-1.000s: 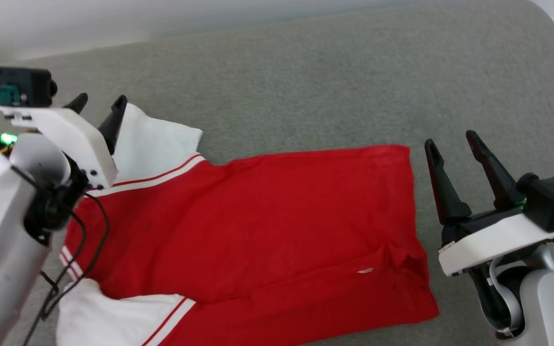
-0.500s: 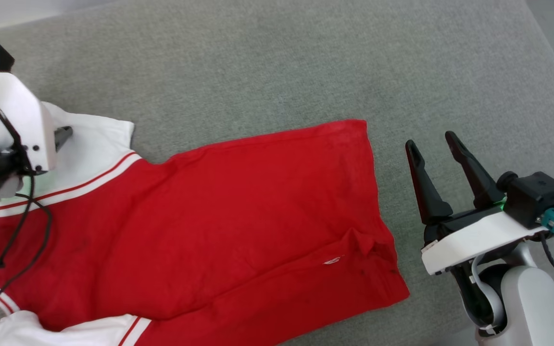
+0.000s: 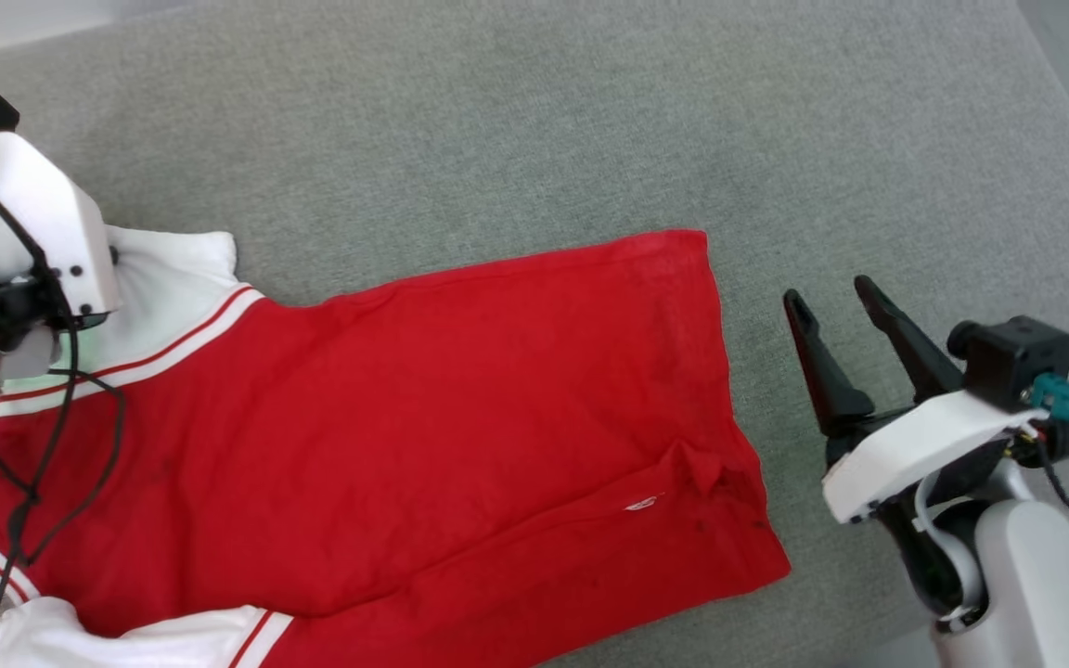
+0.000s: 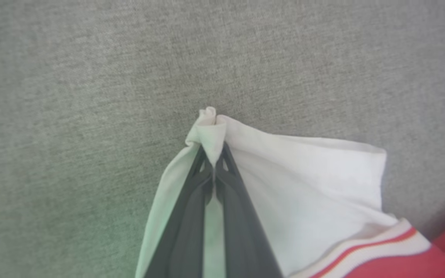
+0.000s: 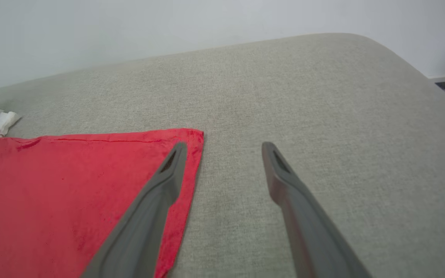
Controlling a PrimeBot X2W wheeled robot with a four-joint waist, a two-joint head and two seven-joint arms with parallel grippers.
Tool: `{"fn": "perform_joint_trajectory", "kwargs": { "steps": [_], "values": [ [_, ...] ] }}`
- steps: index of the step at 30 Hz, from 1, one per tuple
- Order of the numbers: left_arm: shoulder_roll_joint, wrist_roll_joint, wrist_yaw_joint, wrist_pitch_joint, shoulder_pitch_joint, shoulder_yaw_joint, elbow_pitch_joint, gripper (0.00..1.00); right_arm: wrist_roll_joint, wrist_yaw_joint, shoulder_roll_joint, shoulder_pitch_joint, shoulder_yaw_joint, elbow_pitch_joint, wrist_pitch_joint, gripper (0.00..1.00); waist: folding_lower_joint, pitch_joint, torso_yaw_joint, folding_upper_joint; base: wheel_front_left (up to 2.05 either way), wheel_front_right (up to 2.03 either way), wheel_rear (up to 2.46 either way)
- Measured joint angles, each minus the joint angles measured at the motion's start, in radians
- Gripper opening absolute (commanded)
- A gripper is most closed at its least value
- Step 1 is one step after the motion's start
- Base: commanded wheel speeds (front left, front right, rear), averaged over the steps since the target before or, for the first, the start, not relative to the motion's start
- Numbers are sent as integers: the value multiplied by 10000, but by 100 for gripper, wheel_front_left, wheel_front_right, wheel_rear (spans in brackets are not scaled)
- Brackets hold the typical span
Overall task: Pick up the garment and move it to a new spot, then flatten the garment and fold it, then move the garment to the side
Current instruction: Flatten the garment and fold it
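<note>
Pinching the white sleeve [image 4: 303, 181] of the bright red shiny jersey [image 3: 423, 417], the left gripper [image 4: 214, 154] has its fingers pressed together near the left edge of the grey fabric surface [image 3: 544, 121]. The right gripper [image 3: 831, 295] hovers with fingers spread beside the hem.

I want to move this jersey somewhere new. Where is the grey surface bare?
Bare grey cushion runs along the far side of the garment, and a strip lies between its hem and the open right gripper. Crowded at the left, where the left gripper pinches the white sleeve.

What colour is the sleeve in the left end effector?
White sleeve; best in the left wrist view.
</note>
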Motion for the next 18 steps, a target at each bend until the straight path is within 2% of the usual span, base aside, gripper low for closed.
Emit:
{"fn": "perform_joint_trajectory", "kwargs": {
  "steps": [10,15,18],
  "values": [
    [-1078,251,-673,-848,-187,-384,-79,0,1087,2,-1375,-1165,-111,1666,2610,100,0,-617,1048,0,0,0,0],
    [-1509,428,-897,-974,-462,-656,-420,0,1523,2,-2002,-1979,251,2406,3986,100,1,-748,1821,0,0,0,0],
    [-1647,525,-978,-1145,-665,-721,-614,0,1709,2,-2144,-2539,640,2773,4543,100,0,-719,2256,0,0,0,0]
  ]
}}
